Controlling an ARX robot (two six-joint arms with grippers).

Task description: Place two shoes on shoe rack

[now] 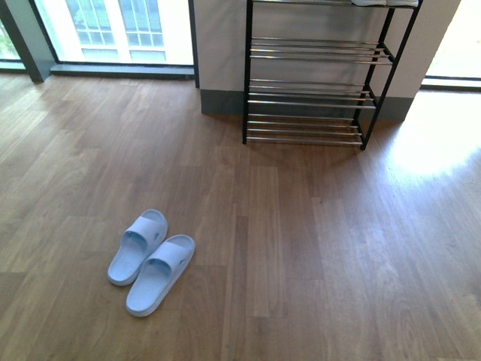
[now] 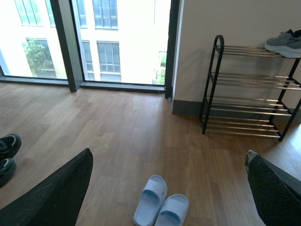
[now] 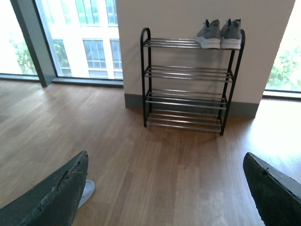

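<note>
Slide sandals [image 1: 150, 261] sit side by side on the floor [image 1: 301, 263], well apart from the shoe rack [image 1: 316, 90]. The grey sneakers [image 3: 219, 34] are up on its top tier. Left gripper [image 2: 168, 157] and right gripper [image 3: 165, 159] both hang spread wide, empty. You'd want the left one, probably nearer, to pinch a strap squarely, not the sole edge.

There are two pale blue slide sandals [image 1: 160, 271] on the floor and two grey sneakers [image 3: 209, 35] on the top tier of the one shoe rack [image 3: 188, 71], which has four tiers of rods. Two black shoes [image 2: 9, 143] show in the left wrist view, making six shoes in all.
</note>
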